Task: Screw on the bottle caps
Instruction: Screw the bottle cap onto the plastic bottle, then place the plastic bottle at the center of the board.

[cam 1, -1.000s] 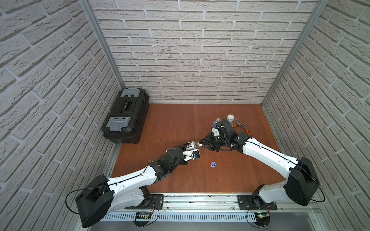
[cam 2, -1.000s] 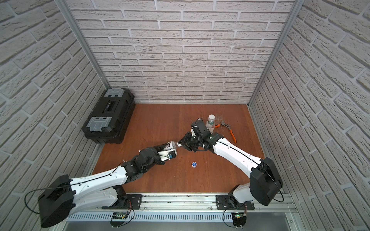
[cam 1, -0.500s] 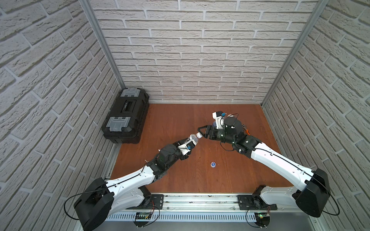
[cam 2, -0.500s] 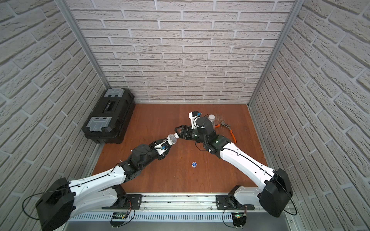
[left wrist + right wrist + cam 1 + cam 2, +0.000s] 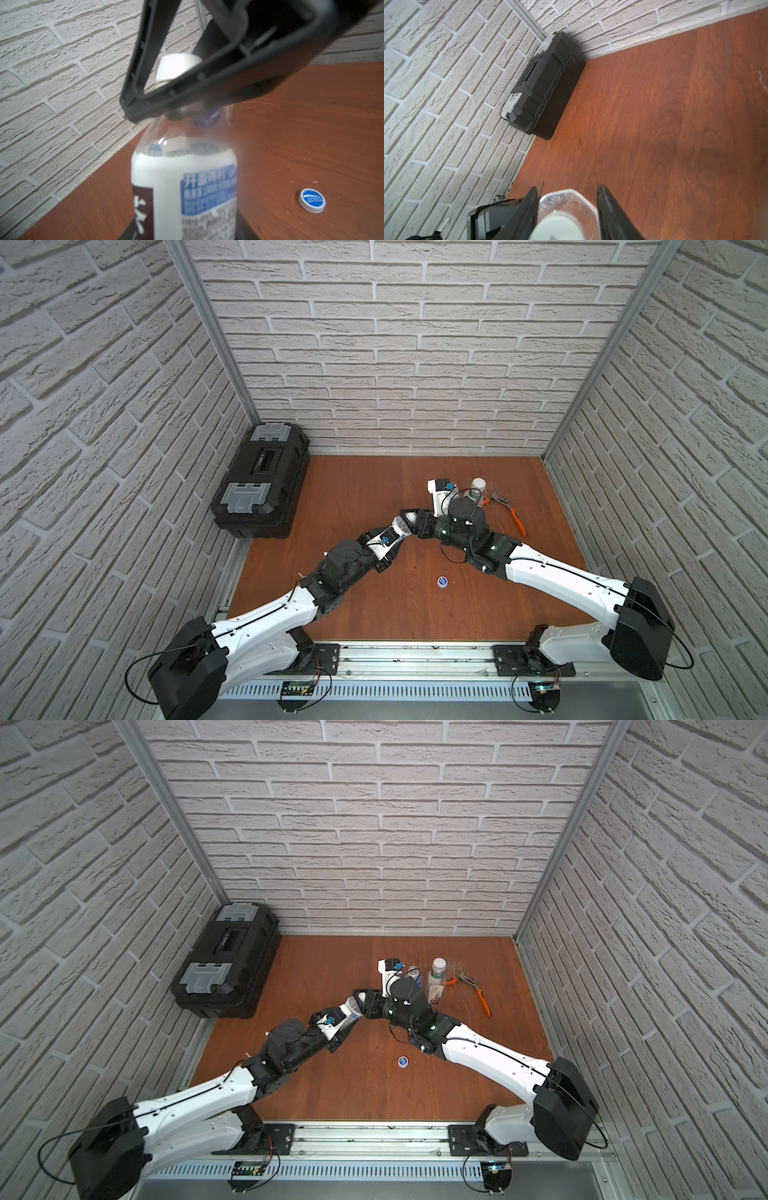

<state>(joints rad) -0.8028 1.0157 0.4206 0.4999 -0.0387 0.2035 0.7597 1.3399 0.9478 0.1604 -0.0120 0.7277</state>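
Near centre, my left gripper pinches the tilted white-labelled bottle; right gripper straddles its white cap, I can't tell if clamped; blue cap lies loose nearby.

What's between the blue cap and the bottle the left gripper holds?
Nothing but bare floor separates blue cap and bottle, as the left wrist view shows.
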